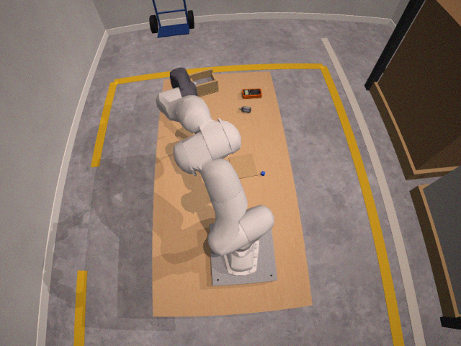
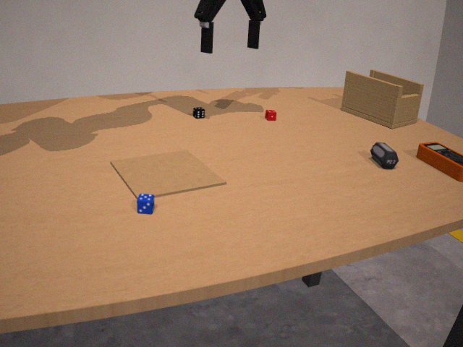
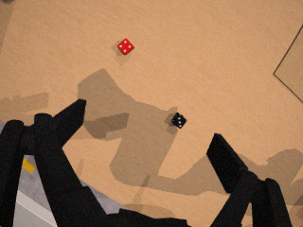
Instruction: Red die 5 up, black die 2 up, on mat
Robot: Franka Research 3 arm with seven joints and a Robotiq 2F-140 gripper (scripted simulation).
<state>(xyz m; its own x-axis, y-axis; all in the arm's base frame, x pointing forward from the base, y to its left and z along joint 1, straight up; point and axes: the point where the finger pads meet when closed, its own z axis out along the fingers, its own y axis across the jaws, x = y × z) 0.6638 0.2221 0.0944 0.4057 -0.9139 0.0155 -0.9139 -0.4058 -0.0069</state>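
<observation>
Overhead, pincer (image 2: 230, 37) (image 3: 149, 129) wide apart, nothing held; black die (image 2: 199, 113) (image 3: 179, 120) and red die (image 2: 270, 115) (image 3: 126, 46) off mat (image 2: 168, 172) (image 3: 294, 71) (image 1: 243, 166); skewed closing could tip either onto a wrong face.

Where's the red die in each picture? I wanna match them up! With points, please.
Top: I can't see the red die there; the arm probably hides it.
Exterior: the red die (image 2: 270, 115) (image 3: 125, 46) is right of the middle, toward the table's far edge.
Wrist: it's near the top, left of the middle.
Landmark in all three: the flat square mat (image 1: 243, 166) (image 2: 168, 173) (image 3: 294, 68). The wrist picture only catches its corner, at the right edge.
</observation>
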